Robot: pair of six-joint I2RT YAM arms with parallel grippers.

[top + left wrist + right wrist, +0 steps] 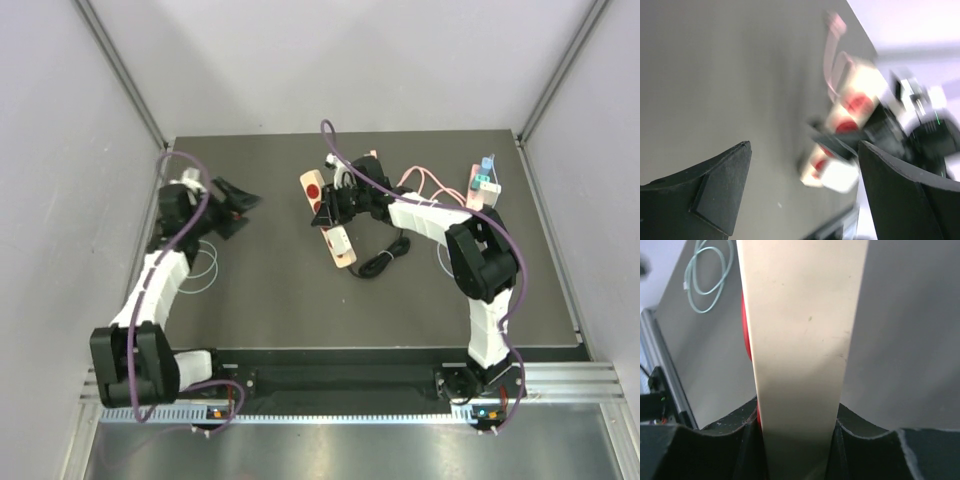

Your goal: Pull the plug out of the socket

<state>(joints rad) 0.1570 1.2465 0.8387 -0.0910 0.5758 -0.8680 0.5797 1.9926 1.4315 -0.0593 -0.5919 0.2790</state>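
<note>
1. Top external view shows the power strip (pixel 312 186) near the middle of the dark counter (pixel 270 300). The white plug (pixel 339 240) sits in a socket close to the strip's near end, and it seems not yet pulled out.
2. From the strip's near end, a black cable (pixel 384 260) appears to go off and lie coiled just beside the strip.
3. The right pincer (pixel 797 412) is closed firmly across the narrow body of the strip, around its middle, so the strip is kept in place.
4. The left pincer (pixel 243 210) hangs well apart from the strip on the left side. Its fingers are spread wide and have nothing between them.
5. The plug is probably light, stiff and a little slippery, and only the friction of its pins holds it. The best hold is on its two flat sides, with a straight pull away from the socket face. The cable is soft, and pulling on it would be a risk.
6. The strip is a long, cream bar of smooth, hard plastic with round red parts on its face, and a black cable leaves its near end. The counter is matt and dark grey.
</note>
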